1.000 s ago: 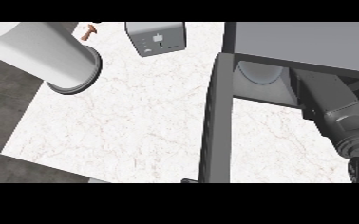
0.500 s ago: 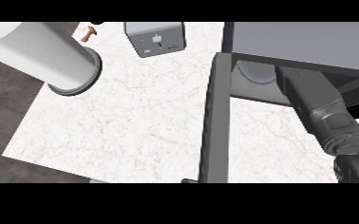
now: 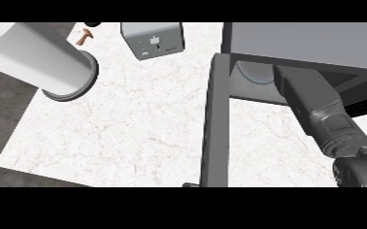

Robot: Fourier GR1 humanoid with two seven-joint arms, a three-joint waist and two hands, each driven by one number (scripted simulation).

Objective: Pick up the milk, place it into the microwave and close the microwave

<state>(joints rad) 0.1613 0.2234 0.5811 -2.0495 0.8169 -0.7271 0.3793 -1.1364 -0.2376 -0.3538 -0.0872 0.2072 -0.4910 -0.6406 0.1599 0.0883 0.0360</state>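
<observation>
Smooth white veined marble on counter (image 3: 136, 126); matt dark grey metal on microwave (image 3: 301, 43) and door (image 3: 217, 126); brushed steel toaster (image 3: 152, 40).

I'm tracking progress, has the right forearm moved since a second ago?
Yes. The right forearm has pushed up and left, deeper into the microwave opening, past the open door.

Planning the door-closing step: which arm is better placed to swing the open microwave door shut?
Probably the left. The left forearm is out of view; the right forearm reaches into the microwave and must withdraw first.
</observation>
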